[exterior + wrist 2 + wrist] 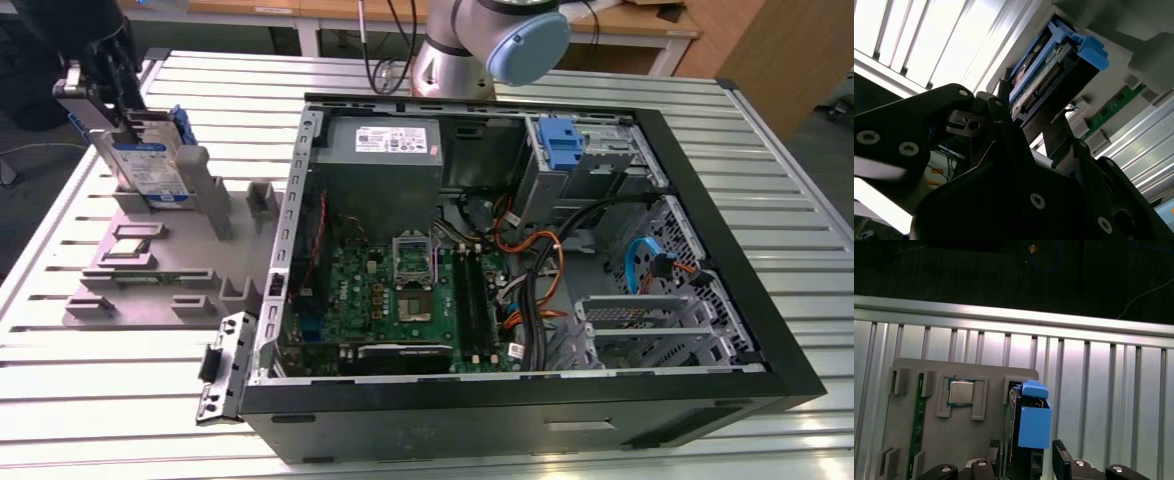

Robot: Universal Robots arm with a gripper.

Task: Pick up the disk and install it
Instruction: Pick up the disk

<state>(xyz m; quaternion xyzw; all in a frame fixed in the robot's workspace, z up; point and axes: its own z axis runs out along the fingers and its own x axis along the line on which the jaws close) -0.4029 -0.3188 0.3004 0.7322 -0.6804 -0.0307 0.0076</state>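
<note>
The pincer (1026, 460) sits open astride the disk (1031, 425), its fingers (1061, 457) either side, the disk upright in the grey holder (160, 250) on the desk (107, 400).

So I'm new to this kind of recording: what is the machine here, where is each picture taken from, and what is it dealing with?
It is one robot arm on a slatted metal table. The exterior view looks down on the scene: an open computer case, and at that view's left a grey holder tray where the disk, silver with a blue frame, stands on edge. The two wrist views come from cameras riding on the arm. In the first wrist view the gripper has a finger on either side of the disk, which stands in its slot. The second wrist view shows the disk's connector end close up.
</note>
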